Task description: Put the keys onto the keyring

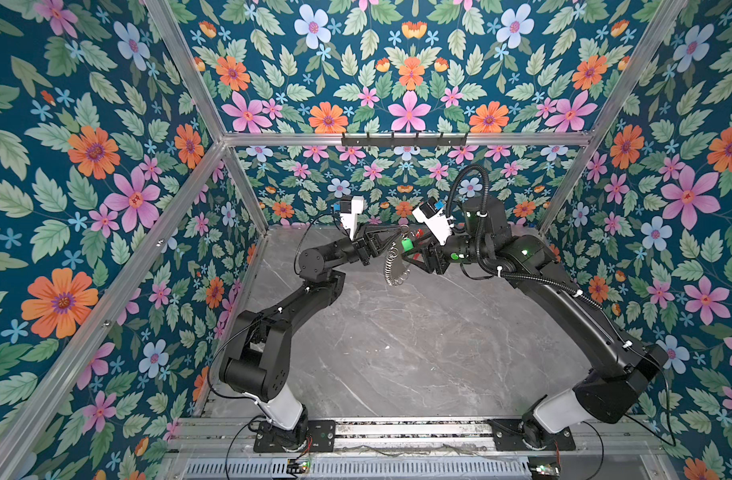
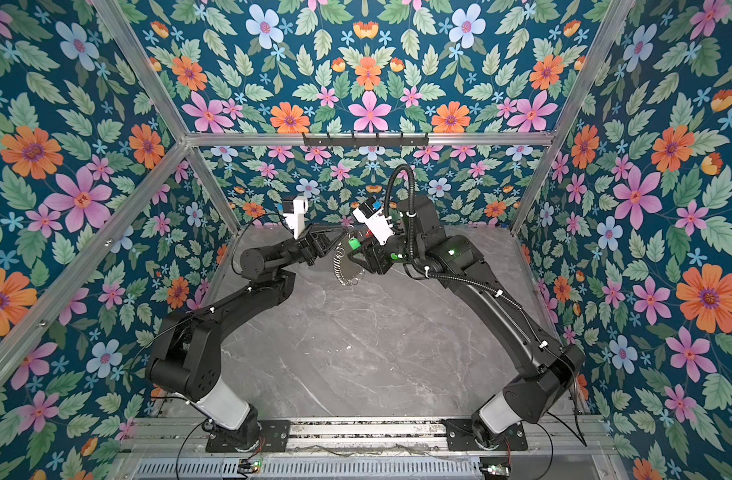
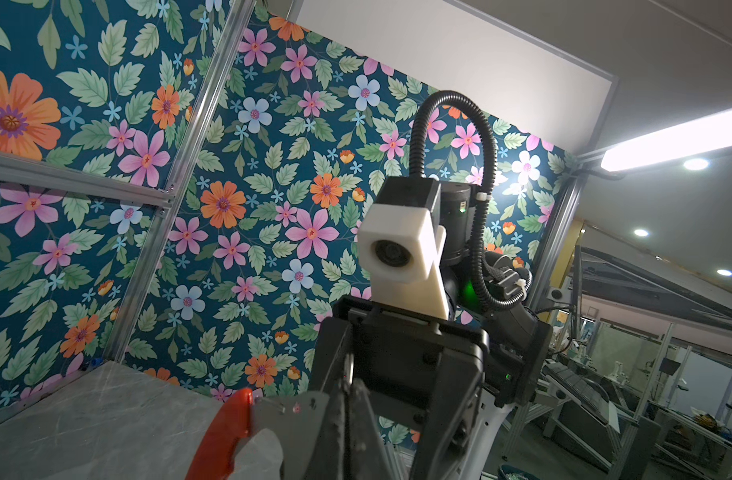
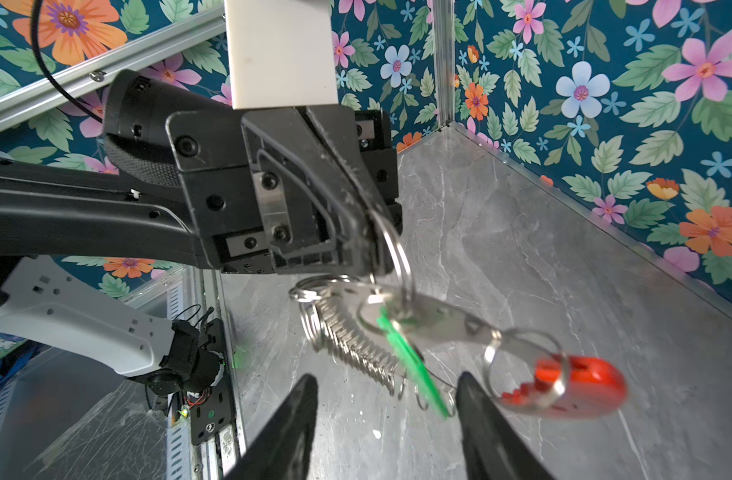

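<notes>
Right fingers stand wide, the green key hanging just ahead between them; left fingers pinch the keyring tight.

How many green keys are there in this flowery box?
1. The green key dangles at the keyring, which the left gripper holds above the table; others may hide behind it.

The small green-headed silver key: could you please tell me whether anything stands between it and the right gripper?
Nothing visible does. The green-headed key hangs at the grey metal keyring just beyond the open right gripper, only air between.
</notes>
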`<state>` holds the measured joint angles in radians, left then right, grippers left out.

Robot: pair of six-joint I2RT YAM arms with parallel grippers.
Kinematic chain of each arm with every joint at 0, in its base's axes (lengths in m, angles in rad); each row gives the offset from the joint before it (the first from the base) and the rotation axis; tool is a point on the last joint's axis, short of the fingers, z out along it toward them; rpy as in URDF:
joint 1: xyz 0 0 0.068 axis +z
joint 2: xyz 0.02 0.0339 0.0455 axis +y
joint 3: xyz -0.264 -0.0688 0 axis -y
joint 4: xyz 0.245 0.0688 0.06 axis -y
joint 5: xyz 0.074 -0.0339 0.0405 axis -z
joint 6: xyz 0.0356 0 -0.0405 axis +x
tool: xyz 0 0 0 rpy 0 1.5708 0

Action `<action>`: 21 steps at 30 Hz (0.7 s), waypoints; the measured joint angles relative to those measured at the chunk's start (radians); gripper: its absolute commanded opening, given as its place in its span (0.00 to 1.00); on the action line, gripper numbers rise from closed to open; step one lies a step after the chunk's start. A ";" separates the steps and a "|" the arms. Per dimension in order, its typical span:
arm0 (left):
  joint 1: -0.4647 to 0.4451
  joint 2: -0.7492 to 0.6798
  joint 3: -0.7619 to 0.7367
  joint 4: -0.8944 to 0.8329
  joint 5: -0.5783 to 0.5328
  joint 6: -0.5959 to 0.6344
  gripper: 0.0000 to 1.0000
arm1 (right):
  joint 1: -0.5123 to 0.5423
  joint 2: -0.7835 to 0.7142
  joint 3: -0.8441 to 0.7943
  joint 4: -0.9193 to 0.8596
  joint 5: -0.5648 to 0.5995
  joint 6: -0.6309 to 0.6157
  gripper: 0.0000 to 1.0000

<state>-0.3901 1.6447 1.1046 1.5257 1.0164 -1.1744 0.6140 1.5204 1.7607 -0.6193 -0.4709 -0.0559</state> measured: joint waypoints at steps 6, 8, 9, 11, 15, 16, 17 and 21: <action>0.000 0.000 -0.001 0.003 -0.002 0.000 0.00 | 0.000 -0.039 -0.034 0.012 0.033 0.000 0.61; 0.000 0.000 -0.001 0.004 -0.004 0.000 0.00 | 0.001 -0.041 -0.036 0.024 0.042 -0.001 0.61; 0.000 0.000 -0.001 0.004 -0.004 0.000 0.00 | 0.003 -0.039 -0.034 0.024 0.049 -0.001 0.61; 0.000 0.000 -0.001 0.004 -0.005 0.000 0.00 | 0.007 -0.029 -0.023 0.029 0.055 -0.001 0.61; 0.000 0.000 -0.001 0.003 -0.011 -0.001 0.00 | 0.011 -0.002 -0.003 0.057 0.059 0.000 0.53; 0.000 0.000 -0.001 0.003 -0.013 -0.001 0.00 | 0.013 0.007 0.004 0.064 0.059 0.000 0.49; 0.000 0.000 -0.001 0.003 -0.016 -0.001 0.00 | 0.013 0.015 0.010 0.068 0.059 0.000 0.44; 0.001 0.000 0.000 0.004 -0.016 -0.004 0.00 | 0.016 0.029 0.022 0.073 0.080 0.000 0.29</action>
<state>-0.3889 1.6447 1.1046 1.5295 1.0004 -1.1782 0.6296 1.5497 1.7828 -0.5465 -0.3908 -0.0559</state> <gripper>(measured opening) 0.050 0.337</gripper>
